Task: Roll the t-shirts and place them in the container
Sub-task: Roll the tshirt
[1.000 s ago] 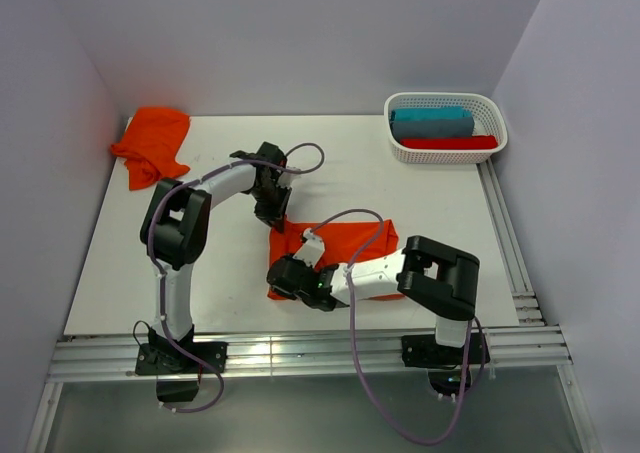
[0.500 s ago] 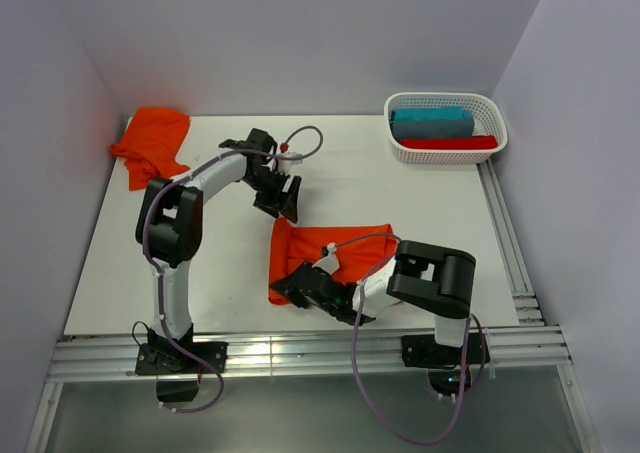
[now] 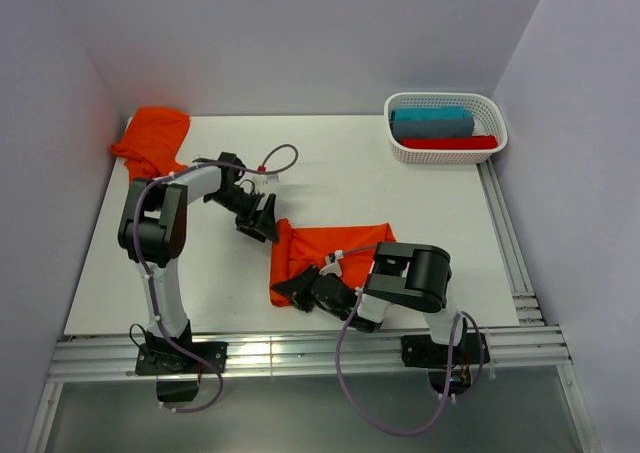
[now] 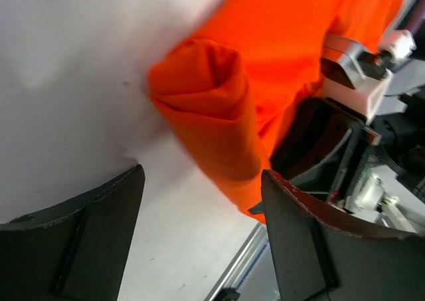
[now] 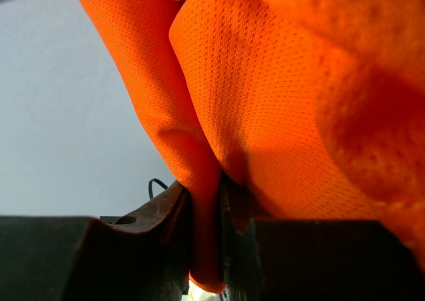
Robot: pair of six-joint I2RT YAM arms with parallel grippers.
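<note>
An orange t-shirt point(image 3: 340, 248), rolled along one edge, is lying on the desk point(image 3: 400, 203), well to the near left of the basket point(image 3: 445, 154). Its near edge is being pinched by the clenched right end effector point(image 3: 288, 291). The left end effector point(image 3: 264, 222) is being held released, jaws wide, just beside the roll.

Bare table point(image 3: 400, 195) between folded t-shirt point(image 3: 335, 245) and basket point(image 3: 445, 155).

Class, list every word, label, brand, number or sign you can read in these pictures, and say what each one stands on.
None: no readable text shows in any view.
The half-rolled orange t-shirt, the crumpled orange t-shirt in the far left corner and the white basket all look plain, with no print or label.
</note>
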